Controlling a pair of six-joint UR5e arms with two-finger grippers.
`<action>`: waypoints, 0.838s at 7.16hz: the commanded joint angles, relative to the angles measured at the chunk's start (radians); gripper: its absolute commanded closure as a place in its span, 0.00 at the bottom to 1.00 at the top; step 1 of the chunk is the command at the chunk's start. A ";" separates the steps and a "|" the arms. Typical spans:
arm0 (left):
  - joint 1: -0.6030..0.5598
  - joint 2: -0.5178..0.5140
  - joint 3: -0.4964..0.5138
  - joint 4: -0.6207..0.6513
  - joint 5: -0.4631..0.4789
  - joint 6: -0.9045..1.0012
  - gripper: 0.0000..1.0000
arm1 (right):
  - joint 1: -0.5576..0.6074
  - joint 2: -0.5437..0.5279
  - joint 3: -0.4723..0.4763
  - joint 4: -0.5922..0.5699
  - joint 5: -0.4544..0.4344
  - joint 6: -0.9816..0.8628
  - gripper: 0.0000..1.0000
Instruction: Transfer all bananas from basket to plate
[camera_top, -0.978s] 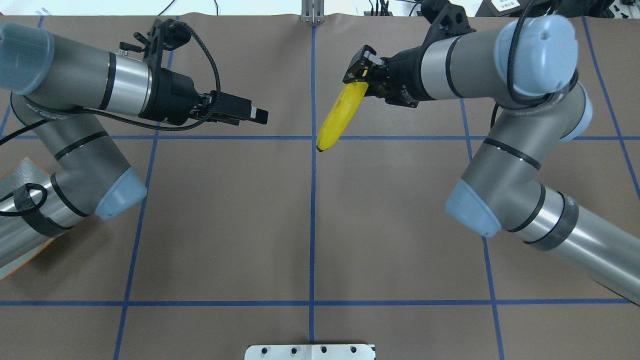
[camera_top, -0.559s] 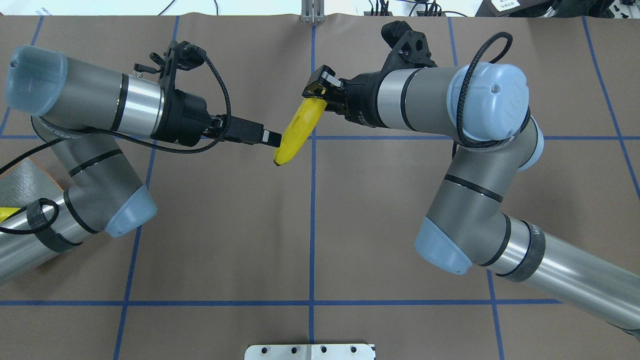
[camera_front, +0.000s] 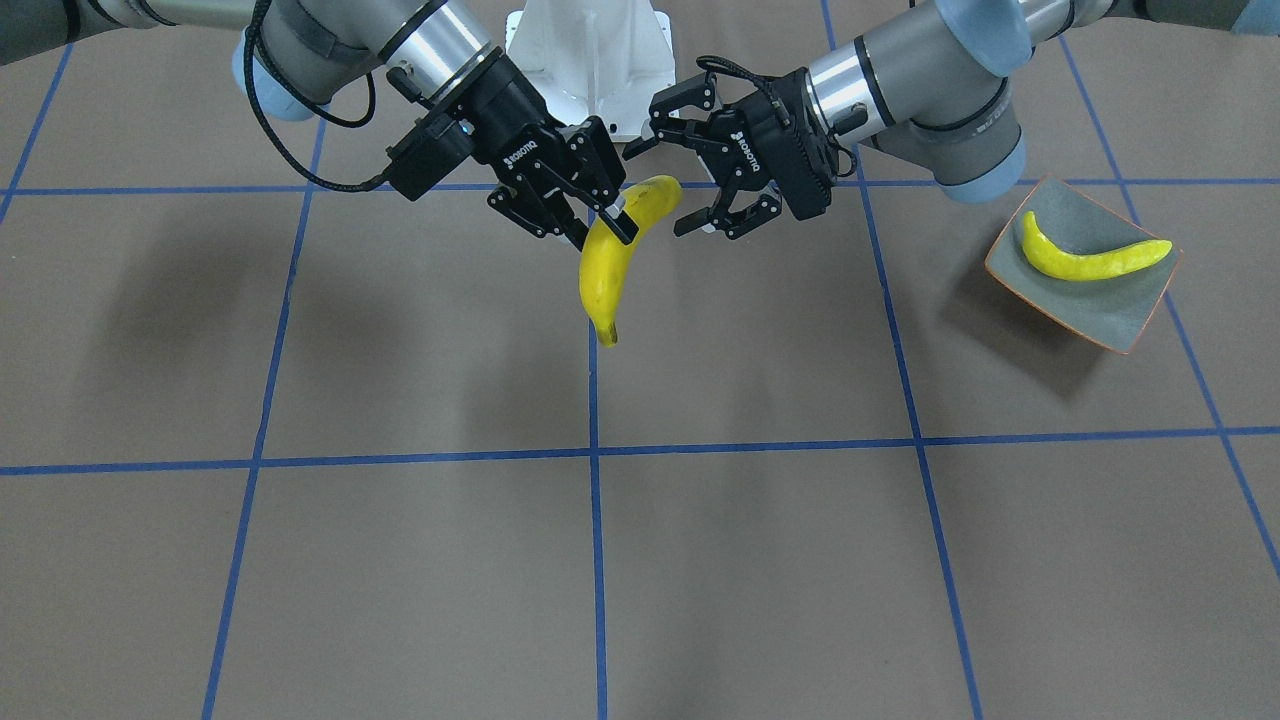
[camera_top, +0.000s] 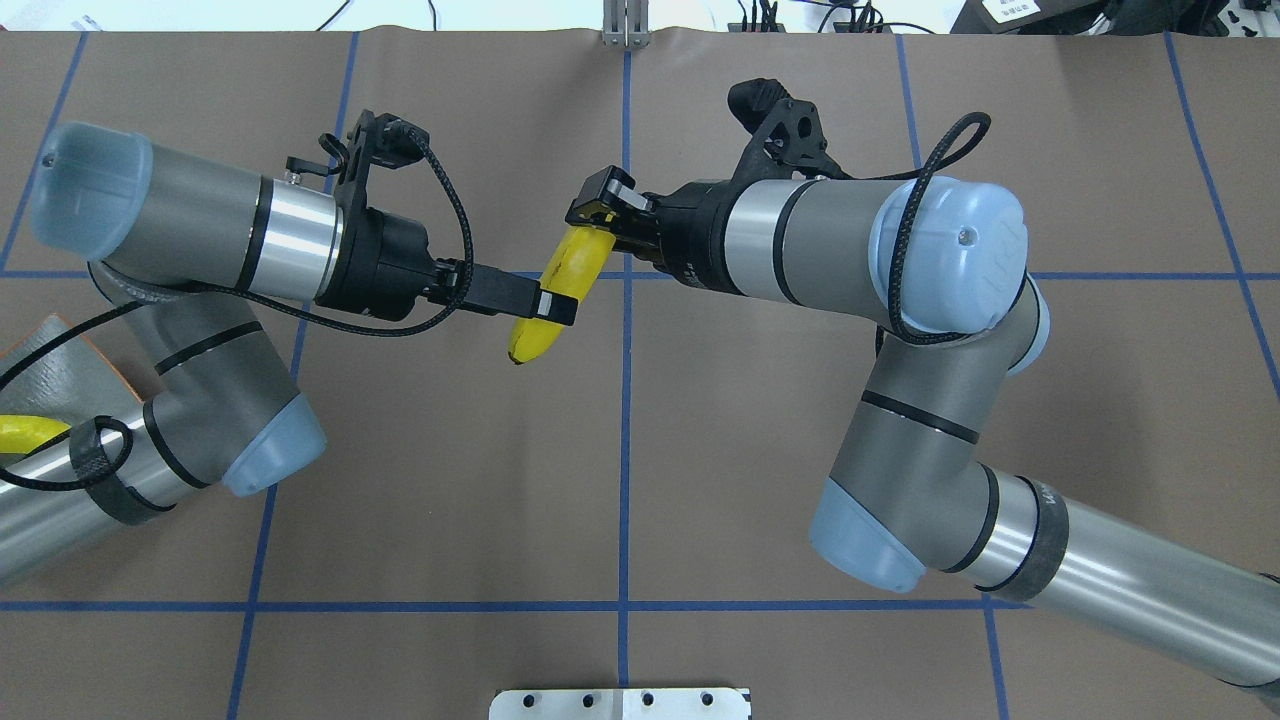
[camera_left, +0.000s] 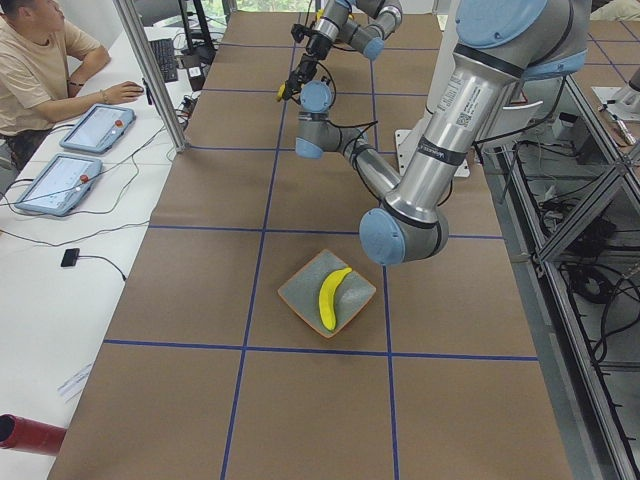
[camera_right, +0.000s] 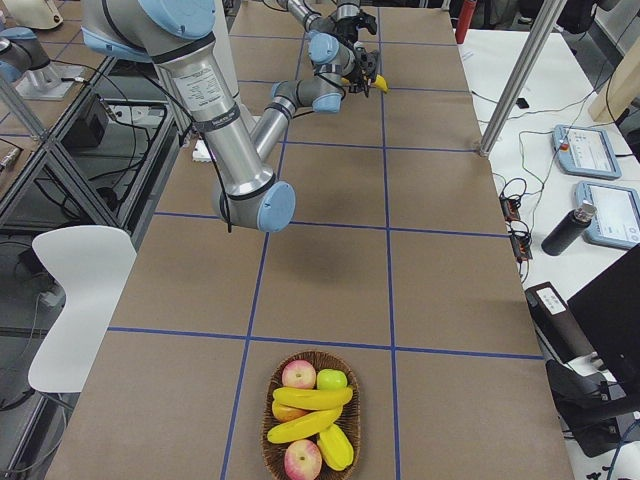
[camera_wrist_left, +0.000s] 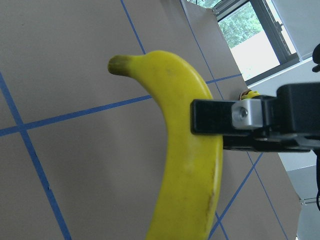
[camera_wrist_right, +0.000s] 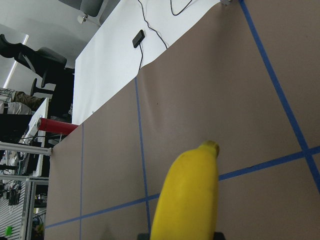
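now right end effector (camera_front: 603, 222) pinches the banana (camera_front: 600, 285); left end effector (camera_front: 668, 185), spread, straddles it.

Worktop (camera_front: 400, 560): brown sheet with a blue tape grid, spread below the left gripper (camera_front: 668, 170) and the right gripper (camera_front: 600, 215).
Desk (camera_left: 50, 290): white, along the worktop's edge beyond both grippers, carrying two tablets (camera_left: 97, 128).
Window (camera_wrist_left: 250, 30): bright, trees outside, ahead of the left gripper.
Chair (camera_right: 80, 290): white, well behind the right gripper.
Light: even, with soft shadows.
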 joint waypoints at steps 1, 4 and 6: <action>0.006 0.000 -0.001 -0.014 0.000 0.001 0.35 | -0.018 0.007 0.001 0.007 -0.013 -0.001 1.00; 0.007 0.011 0.002 -0.012 0.000 -0.002 1.00 | -0.021 0.010 0.002 0.013 -0.015 -0.012 0.03; 0.003 0.020 0.003 -0.012 0.000 -0.004 1.00 | 0.003 -0.002 0.016 0.010 -0.038 -0.034 0.00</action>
